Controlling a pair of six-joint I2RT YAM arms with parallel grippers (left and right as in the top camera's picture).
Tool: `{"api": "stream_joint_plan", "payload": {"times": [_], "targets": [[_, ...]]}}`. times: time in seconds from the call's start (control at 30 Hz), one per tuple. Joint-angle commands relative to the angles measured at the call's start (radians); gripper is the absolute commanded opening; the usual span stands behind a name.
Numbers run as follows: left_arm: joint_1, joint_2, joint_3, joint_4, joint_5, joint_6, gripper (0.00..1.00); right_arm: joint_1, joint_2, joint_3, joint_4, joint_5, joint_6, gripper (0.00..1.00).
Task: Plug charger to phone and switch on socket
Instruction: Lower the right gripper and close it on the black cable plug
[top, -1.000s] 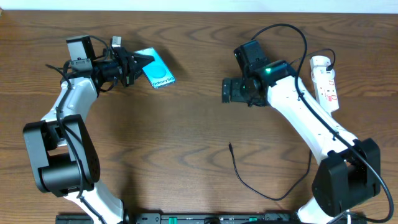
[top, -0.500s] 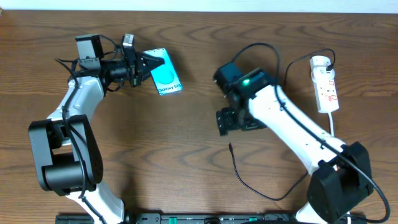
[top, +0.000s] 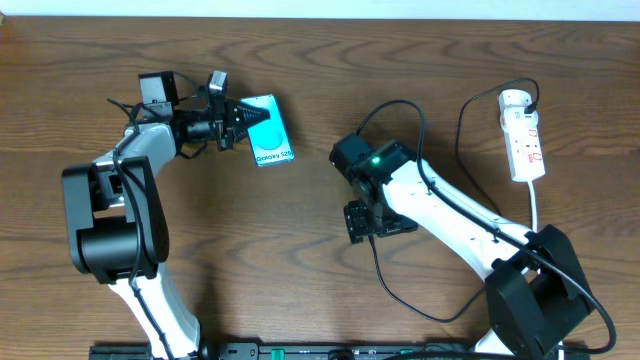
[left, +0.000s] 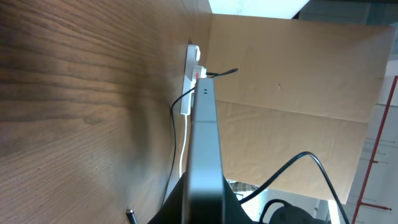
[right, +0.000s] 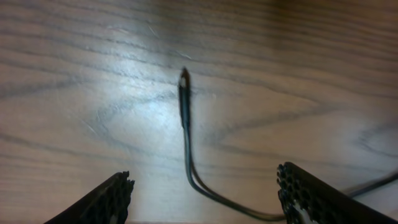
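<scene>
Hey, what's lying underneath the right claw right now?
The charger, its plug tip lying on the table between open fingers. Overhead, the right claw covers that tip.

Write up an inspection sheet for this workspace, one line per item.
Surface: brown wood-grain table, flat.
Job's things: cyan-screened rectangular smartphone, gripped at its edge; thin black charger cable, tip lying loose on the table; narrow white power strip at far right, switch state too small to tell.
Clutter: nothing seen.
Grippers: left tool shut on the smartphone; right tool open above the cable tip, fingers either side, not touching.
Cables: thick black robot cable arching over the right arm; white cord trailing from the strip.
Surroundings: brown cardboard panels beyond the table.
</scene>
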Motion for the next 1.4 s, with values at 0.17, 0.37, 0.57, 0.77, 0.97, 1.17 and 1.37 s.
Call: {"api": "stream_joint_plan", "payload": {"times": [0.17,0.37,0.57,0.77,0.97,1.17,1.37], "targets": [[-0.003,-0.012,0.006,0.009,0.064,0.095,0.07,0.003,-0.013,-0.130,0.094,-0.054,0.045,0.71],[-0.003,-0.012,0.006,0.009,0.062,0.095,0.06,0.002,-0.013,-0.174,0.150,-0.072,0.049,0.69],[-0.003,-0.012,0.006,0.009,0.059,0.095,0.07,0.003,-0.013,-0.175,0.159,-0.072,0.071,0.63],[-0.003,-0.012,0.006,0.009,0.052,0.095,0.07,0.003,-0.013,-0.176,0.174,-0.072,0.090,0.57],[-0.003,-0.012,0.006,0.009,0.051,0.098,0.07,0.003,-0.011,-0.177,0.177,-0.072,0.104,0.52],[-0.003,-0.012,0.006,0.009,0.044,0.098,0.07,0.003,-0.010,-0.194,0.167,-0.072,0.105,0.47],[-0.003,-0.012,0.006,0.009,0.041,0.098,0.07,0.003,-0.010,-0.223,0.210,-0.072,0.105,0.42]]}}
